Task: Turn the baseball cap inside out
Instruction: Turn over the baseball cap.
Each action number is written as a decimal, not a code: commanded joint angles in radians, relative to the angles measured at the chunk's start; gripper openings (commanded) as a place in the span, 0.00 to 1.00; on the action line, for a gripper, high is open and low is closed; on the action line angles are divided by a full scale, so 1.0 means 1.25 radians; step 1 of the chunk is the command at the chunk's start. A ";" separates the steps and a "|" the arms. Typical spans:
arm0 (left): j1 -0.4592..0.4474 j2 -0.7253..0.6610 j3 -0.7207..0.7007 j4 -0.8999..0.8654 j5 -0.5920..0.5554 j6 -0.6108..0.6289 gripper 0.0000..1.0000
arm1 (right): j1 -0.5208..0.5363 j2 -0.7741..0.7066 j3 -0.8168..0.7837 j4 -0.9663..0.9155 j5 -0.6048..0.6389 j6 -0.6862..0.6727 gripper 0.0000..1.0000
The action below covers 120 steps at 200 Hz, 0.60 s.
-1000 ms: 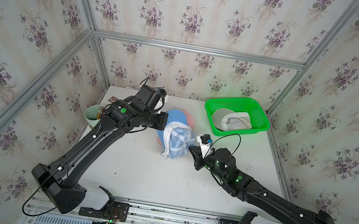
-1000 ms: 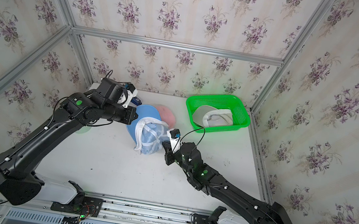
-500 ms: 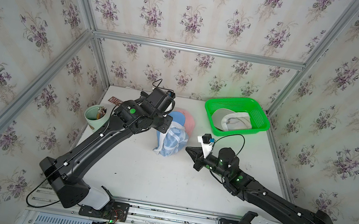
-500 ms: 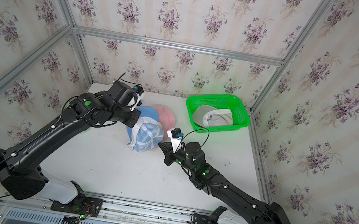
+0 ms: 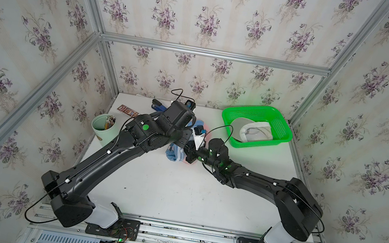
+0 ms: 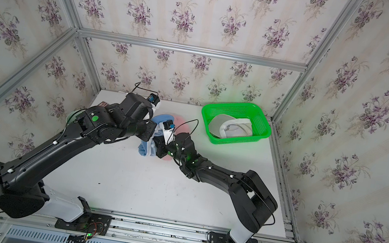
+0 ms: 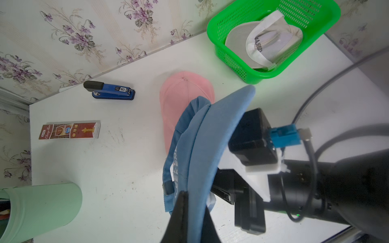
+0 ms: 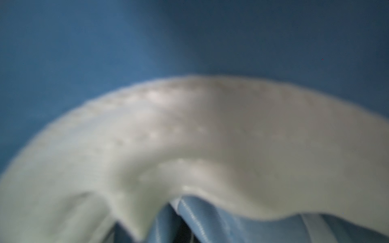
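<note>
The blue baseball cap [image 7: 210,130] hangs on edge above the table, over a pink cap [image 7: 183,92] that lies flat. My left gripper [image 7: 194,202] is shut on the blue cap's brim. In both top views the cap's pale blue crown [image 5: 174,154] [image 6: 145,149] sags between the two grippers. My right gripper [image 5: 189,153] is pushed into the crown from the right, its fingertips buried in cloth. The right wrist view is filled by the cap's white sweatband [image 8: 189,136] and blue lining [image 8: 210,223]. No fingers show there; the jaws are shut.
A green basket [image 5: 252,108] holding a beige cap [image 5: 253,135] stands at the back right. A mint cup [image 5: 102,126] of pencils is at the left edge. A blue stapler [image 7: 111,92] and a brown box [image 7: 69,130] lie near the back wall.
My left arm has held the blue cap about where it was, over the pink cap. The right gripper has shut and pushed forward into the cap's crown.
</note>
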 commanded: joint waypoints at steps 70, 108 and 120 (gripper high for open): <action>0.142 -0.083 -0.044 0.045 0.087 -0.068 0.00 | -0.002 -0.117 -0.136 0.185 0.073 0.032 0.35; 0.258 -0.098 -0.039 0.090 0.288 -0.111 0.00 | -0.080 -0.325 -0.367 0.191 0.011 0.051 0.47; 0.288 -0.100 -0.048 0.122 0.368 -0.146 0.00 | -0.119 -0.352 -0.421 0.209 -0.017 0.071 0.48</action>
